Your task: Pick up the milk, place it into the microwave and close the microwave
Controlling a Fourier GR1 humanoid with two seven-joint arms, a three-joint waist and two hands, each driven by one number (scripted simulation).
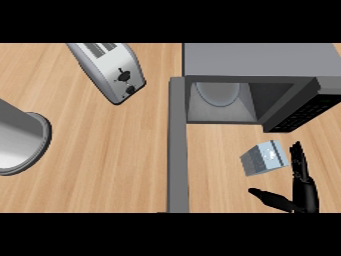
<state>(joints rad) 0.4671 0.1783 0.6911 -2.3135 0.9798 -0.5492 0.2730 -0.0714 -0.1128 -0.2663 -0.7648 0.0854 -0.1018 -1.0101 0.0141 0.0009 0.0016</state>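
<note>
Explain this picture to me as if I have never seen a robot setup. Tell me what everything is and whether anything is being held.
The one picture looks steeply down from the robot's head onto a wooden counter. The black shape at lower right is the robot's right hand, open, fingers straight beside a small milk carton standing in front of the microwave. Nothing is held yet. The microwave's door is swung open. To the left lie a toaster and a grey metal cylinder. The left hand is not visible.

Single head view, steeply down onto counter (92, 150), microwave (261, 65) at top.
</note>
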